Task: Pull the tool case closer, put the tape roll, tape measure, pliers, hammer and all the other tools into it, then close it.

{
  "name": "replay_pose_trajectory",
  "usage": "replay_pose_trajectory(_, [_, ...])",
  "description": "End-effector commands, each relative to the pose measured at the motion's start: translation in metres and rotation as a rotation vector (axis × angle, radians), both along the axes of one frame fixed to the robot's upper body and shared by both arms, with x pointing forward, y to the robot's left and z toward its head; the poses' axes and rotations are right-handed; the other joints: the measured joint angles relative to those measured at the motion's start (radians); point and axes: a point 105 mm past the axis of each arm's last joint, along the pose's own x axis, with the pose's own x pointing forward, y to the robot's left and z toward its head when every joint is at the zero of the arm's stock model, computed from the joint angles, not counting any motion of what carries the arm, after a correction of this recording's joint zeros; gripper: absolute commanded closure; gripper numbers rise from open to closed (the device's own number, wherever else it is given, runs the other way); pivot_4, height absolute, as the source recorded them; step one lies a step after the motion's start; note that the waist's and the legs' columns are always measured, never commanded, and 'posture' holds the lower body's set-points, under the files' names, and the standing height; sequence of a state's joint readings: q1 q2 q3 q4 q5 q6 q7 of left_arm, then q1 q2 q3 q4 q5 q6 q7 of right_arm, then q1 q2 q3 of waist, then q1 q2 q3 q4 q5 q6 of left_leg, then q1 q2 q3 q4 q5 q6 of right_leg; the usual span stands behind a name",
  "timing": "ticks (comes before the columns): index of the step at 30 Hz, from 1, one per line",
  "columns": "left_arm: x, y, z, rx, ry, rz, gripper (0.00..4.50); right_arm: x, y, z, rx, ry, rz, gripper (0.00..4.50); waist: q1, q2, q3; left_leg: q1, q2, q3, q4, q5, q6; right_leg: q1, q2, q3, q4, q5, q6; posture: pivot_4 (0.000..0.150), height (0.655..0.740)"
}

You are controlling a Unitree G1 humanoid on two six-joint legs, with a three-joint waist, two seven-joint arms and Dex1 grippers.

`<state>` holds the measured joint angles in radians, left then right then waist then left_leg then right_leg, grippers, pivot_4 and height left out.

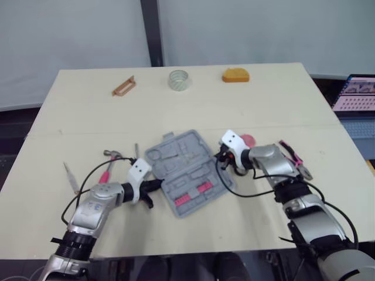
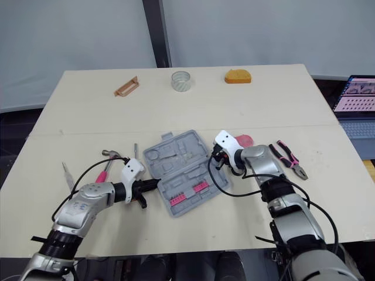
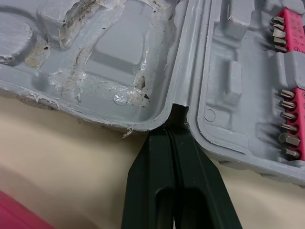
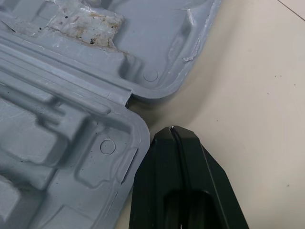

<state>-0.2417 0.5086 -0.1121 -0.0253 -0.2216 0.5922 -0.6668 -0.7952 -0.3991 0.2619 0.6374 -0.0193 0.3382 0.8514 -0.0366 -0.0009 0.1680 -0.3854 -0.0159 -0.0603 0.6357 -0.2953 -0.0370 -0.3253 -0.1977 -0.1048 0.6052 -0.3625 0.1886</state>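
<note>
Left gripper [image 3: 173, 114]: fingers pressed together, holding nothing, tip lodged in the hinge notch of the open tool case [image 1: 186, 171], which lies mid-table.

Right gripper [image 4: 172, 131]: likewise closed and empty, just beside the opposite hinge corner. Contact is not confirmed.

Recommendation: seat the right tip against the rim, then draw both ends evenly so the case does not swing.

The left wrist view settles the notch seating, which the head views leave unclear. The head views in turn locate the hammer [image 1: 109, 165], pliers and tape measure beside the case, and the tape roll [image 1: 180, 79] at the far edge.
</note>
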Motion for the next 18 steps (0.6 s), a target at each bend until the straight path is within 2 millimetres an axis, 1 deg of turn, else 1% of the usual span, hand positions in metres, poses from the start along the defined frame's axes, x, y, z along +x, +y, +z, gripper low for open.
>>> replay_pose_trajectory(1, [0.0,-0.006,0.004,-0.002,-0.025,-0.024,4.48,0.003,0.009,0.016,0.038,-0.051,0.041,4.5,0.0,0.0,0.0,0.0,0.0,0.0,0.0,0.0,0.0,0.0,0.0,0.0,0.0,0.0,0.0,0.15,0.74])
replay_pose_trajectory(6, [0.001,-0.006,0.004,0.002,-0.026,-0.028,4.48,-0.009,0.015,0.014,0.057,-0.032,0.101,4.5,0.002,0.0,0.0,0.0,0.0,0.0,0.0,0.0,0.0,0.0,0.0,0.0,0.0,0.0,0.0,0.15,0.74])
replay_pose_trajectory(13, [0.001,-0.007,0.006,0.007,-0.03,-0.038,4.48,-0.024,0.008,0.005,0.035,0.005,0.111,4.5,0.003,0.0,0.0,0.0,0.0,0.0,0.0,0.0,0.0,0.0,0.0,0.0,0.0,0.0,0.0,0.15,0.74])
replay_pose_trajectory(18, [-0.006,-0.007,0.005,0.006,-0.02,-0.046,4.48,-0.039,0.005,-0.002,0.029,0.042,0.116,4.5,0.005,0.0,0.0,0.0,0.0,0.0,0.0,0.0,0.0,0.0,0.0,0.0,0.0,0.0,0.0,0.15,0.74])
